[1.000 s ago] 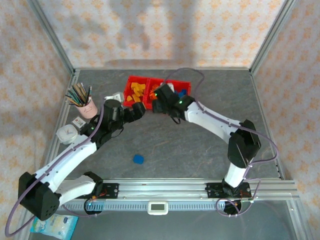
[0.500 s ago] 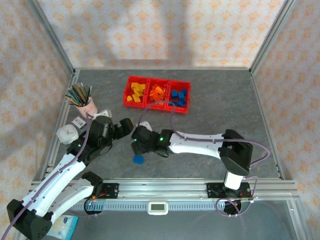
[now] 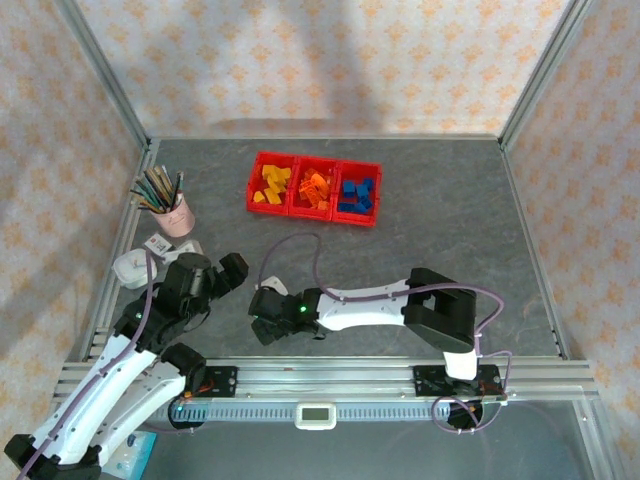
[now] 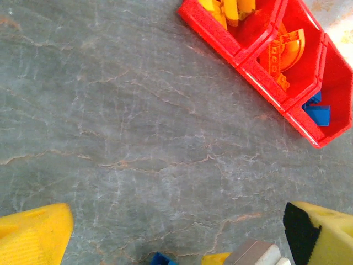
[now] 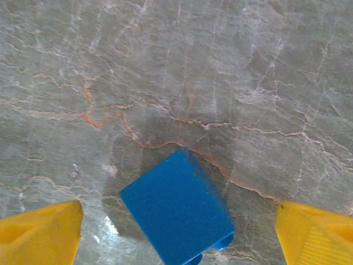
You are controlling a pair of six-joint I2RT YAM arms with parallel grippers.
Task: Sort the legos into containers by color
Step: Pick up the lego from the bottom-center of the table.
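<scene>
A blue lego (image 5: 176,212) lies flat on the grey table, tilted, between the two yellow fingers (image 5: 38,229) of my right gripper (image 5: 176,237). That gripper is open and touches nothing. From above, my right gripper (image 3: 258,320) is low over the near table and covers the brick. My left gripper (image 3: 222,275) hangs open and empty just to its left. In the left wrist view the blue lego (image 4: 162,258) peeks in at the bottom edge. The three joined red containers (image 3: 334,188) at the back hold yellow (image 3: 270,183), orange (image 3: 315,187) and blue legos (image 3: 357,192).
A pink pencil cup (image 3: 172,210) stands at the left edge, with a white round object (image 3: 130,265) and a small card (image 3: 157,243) nearby. A metal rail (image 3: 330,378) runs along the near edge. The red containers (image 4: 265,72) sit far ahead of the left gripper (image 4: 176,237).
The right arm swung from the containers back to the near table and came down over the blue lego, its jaws widening. The left arm drew back toward its base.
</scene>
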